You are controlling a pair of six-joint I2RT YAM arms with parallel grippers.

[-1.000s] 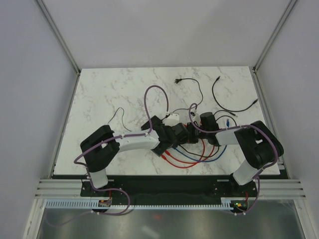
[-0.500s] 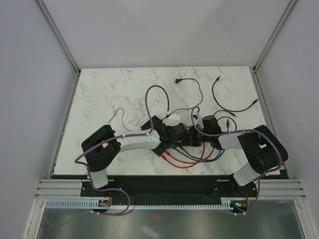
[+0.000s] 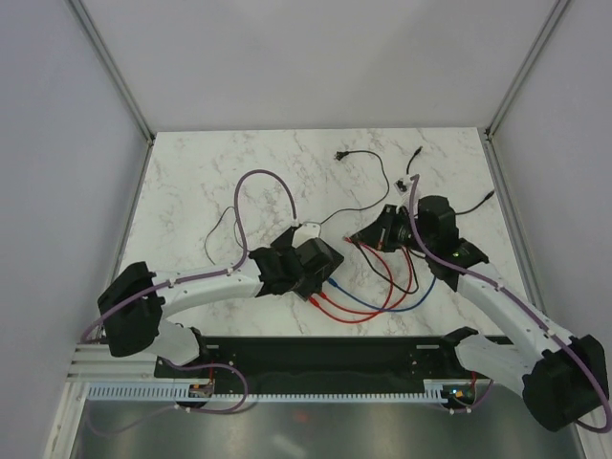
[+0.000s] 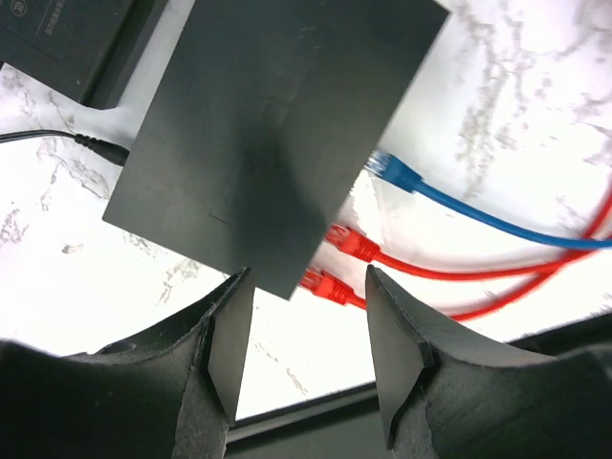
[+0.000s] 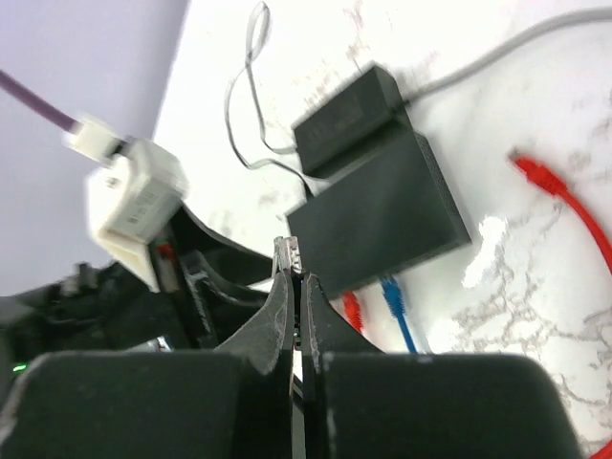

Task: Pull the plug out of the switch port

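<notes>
The switch [image 4: 277, 143] is the flat black box lying on the marble. A blue plug [image 4: 394, 172] and two red plugs [image 4: 352, 244] sit in its near edge. My left gripper [image 4: 308, 274] hovers open just off the switch's corner, with bare table between its fingers. The right gripper [image 5: 296, 279] is shut on a clear-tipped plug [image 5: 290, 254] whose tip pokes past the fingertips, and its cable is hidden. It holds that plug apart from the switch [image 5: 382, 215]. From above, the left gripper [image 3: 318, 264] and right gripper [image 3: 382, 229] are spread apart.
A smaller black box [image 5: 349, 113] with a thin cord lies against the switch's far side. A loose red plug [image 5: 534, 172] rests on the marble. Red and blue cables [image 3: 382, 304] loop toward the near table edge. Thin black cords [image 3: 368, 164] lie at the back.
The two arms have drawn apart: the left gripper slid left, and the right gripper swung back and to the right, still shut, away from the switch.
</notes>
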